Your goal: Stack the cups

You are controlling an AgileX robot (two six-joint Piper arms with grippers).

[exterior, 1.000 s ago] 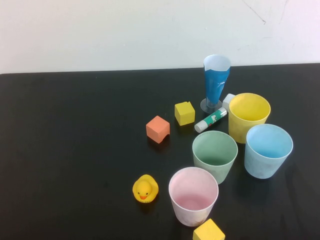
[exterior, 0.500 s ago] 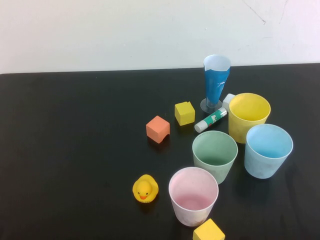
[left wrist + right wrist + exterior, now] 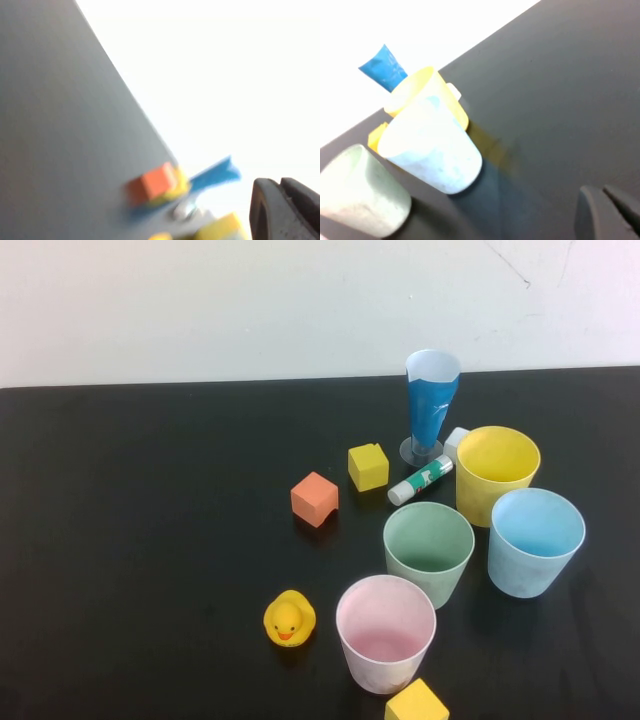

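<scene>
Four cups stand upright and apart at the right of the black table [image 3: 150, 520]: pink cup [image 3: 385, 632] nearest, green cup [image 3: 429, 550] behind it, light blue cup [image 3: 535, 540] at the right, yellow cup [image 3: 497, 472] behind that. Neither gripper shows in the high view. My left gripper [image 3: 280, 182] is shut and empty above the table, far from the cups. My right gripper [image 3: 602, 189] is shut and empty over bare table, off to the side of the light blue cup [image 3: 432, 150], with the yellow cup [image 3: 455, 107] and green cup [image 3: 360, 195] beyond.
A tall blue cone glass [image 3: 431, 400] stands behind the yellow cup. A green-white marker [image 3: 421, 480], a yellow block [image 3: 368, 466] and an orange block [image 3: 314, 498] lie near the middle. A rubber duck [image 3: 289, 619] and another yellow block [image 3: 416, 703] sit by the pink cup.
</scene>
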